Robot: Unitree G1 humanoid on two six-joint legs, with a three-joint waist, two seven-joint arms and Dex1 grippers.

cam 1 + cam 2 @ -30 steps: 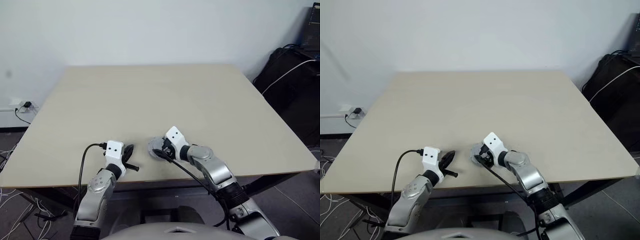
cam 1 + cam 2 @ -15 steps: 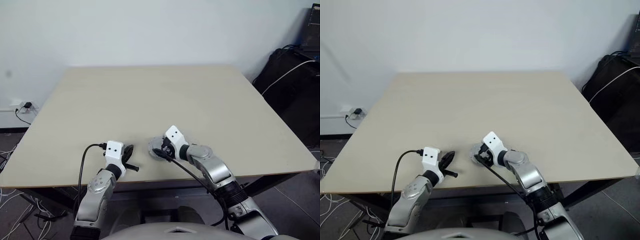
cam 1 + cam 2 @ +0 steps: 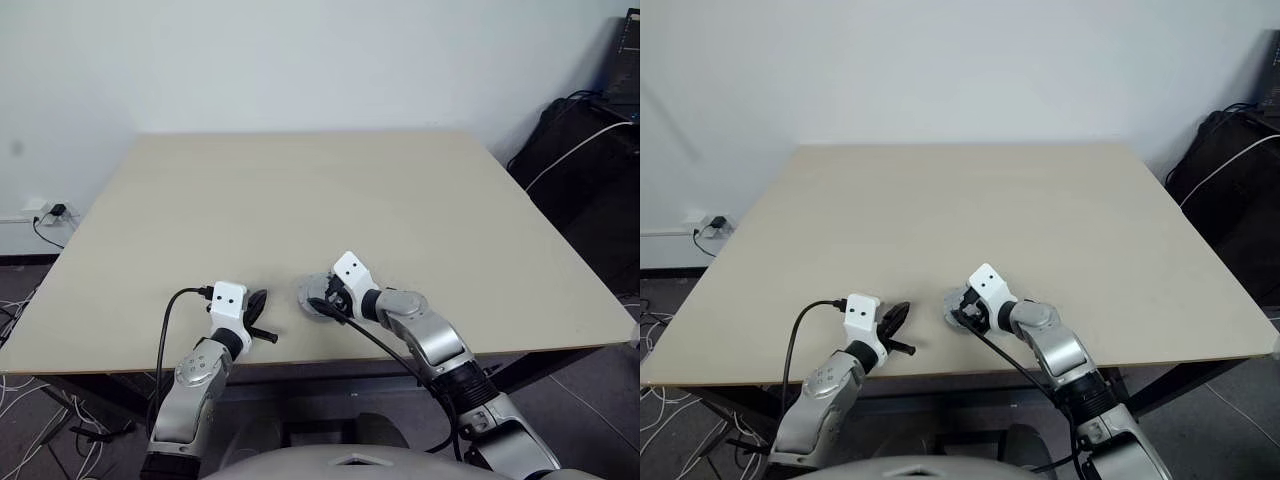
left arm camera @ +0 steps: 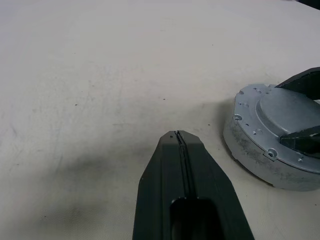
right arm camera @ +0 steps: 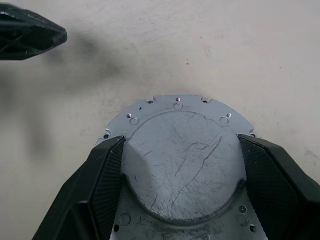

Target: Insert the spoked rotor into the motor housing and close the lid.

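From the head camera, the right gripper [image 3: 322, 297] sits over the lid [image 3: 309, 294] on the table [image 3: 300, 190], the left gripper [image 3: 257, 303] just beside it. In the left wrist view its fingers [image 4: 183, 165] are pressed together, empty. In the right wrist view the fingers [image 5: 107, 167] clasp the lid's raised centre, spread wide.

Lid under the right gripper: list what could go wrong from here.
1. The right gripper straddles the raised centre of the lid; if the fingers slip, it may sit crooked.
2. The shut left gripper lies apart, bracing nothing, so the assembly could slide on the table.
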